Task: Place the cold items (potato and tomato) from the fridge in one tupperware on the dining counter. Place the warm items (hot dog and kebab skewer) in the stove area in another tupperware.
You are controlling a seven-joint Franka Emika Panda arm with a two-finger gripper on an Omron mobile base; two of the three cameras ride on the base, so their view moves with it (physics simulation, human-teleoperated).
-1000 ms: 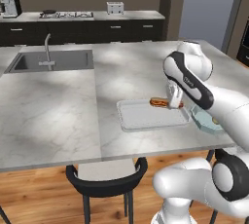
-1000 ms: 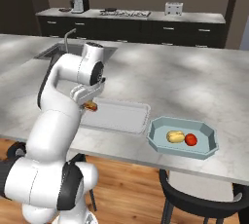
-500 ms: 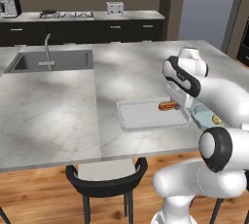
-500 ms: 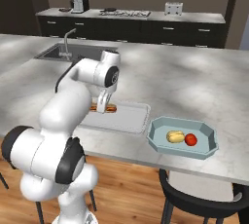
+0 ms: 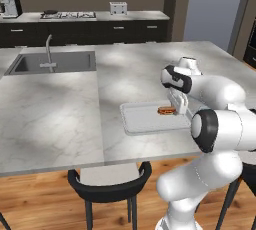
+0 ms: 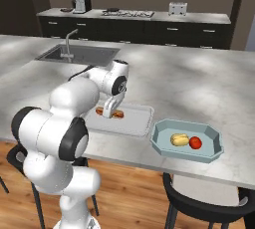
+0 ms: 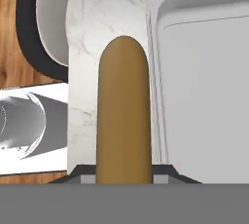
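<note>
The arm has swung the hot dog (image 6: 114,114) further over the white tupperware (image 6: 138,123), lower than a second ago. The gripper (image 6: 110,112) keeps its jaws narrowly clamped on it, above the tray's near end. The potato (image 6: 179,139) and tomato (image 6: 195,143) lie in the blue tupperware (image 6: 160,138) alongside.

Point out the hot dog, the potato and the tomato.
hot dog (image 7: 122,111): hand view, middle of the bun.
potato (image 6: 179,139): right base view, centre of its top.
tomato (image 6: 195,143): right base view, centre of its red skin.
</note>
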